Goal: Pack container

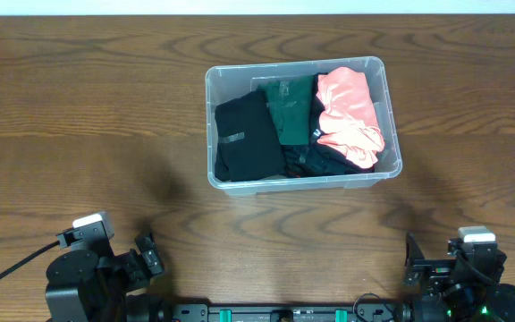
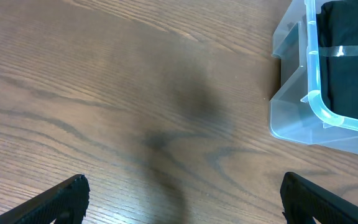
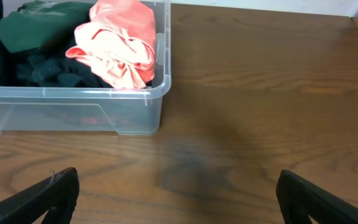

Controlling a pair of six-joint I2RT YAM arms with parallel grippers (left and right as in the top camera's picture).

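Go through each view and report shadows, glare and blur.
Overhead: even, soft light, with only faint shadow smudges on the table near the container, and nothing blurred. Left wrist: a diffuse dark patch on the wood, and a bright sheen along the container's rim. Right wrist: a soft shadow on the wood below the container, and the pink garment is sharp.

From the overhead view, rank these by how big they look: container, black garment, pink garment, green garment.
1. container
2. pink garment and black garment: too alike to rank
3. green garment, going by the part that shows
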